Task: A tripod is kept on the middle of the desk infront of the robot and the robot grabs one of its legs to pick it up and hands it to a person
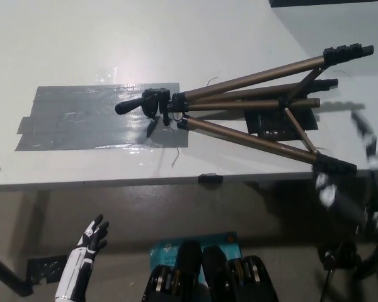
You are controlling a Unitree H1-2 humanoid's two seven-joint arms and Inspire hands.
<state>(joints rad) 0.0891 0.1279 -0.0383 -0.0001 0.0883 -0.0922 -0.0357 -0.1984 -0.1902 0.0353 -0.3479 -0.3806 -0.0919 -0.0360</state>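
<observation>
The tripod [239, 110] lies folded on its side in the middle of the white desk [113, 44]. Its black head [148, 104] points left and its bronze legs splay out to the right, ending in black feet. My black right hand [364, 182] shows as a motion-blurred shape at the right edge, just past the foot of the nearest leg [337, 165]; whether it touches the leg is unclear. My white left hand [88, 248] rests low at the lower left, below the desk edge, with its fingers apart and nothing in it.
A large grey tape patch [82, 119] covers the desk under and left of the tripod head. A small black mat [271, 124] lies beneath the legs. A black clip [210, 178] sits on the desk's front edge. A blue box [167, 253] lies on the floor below.
</observation>
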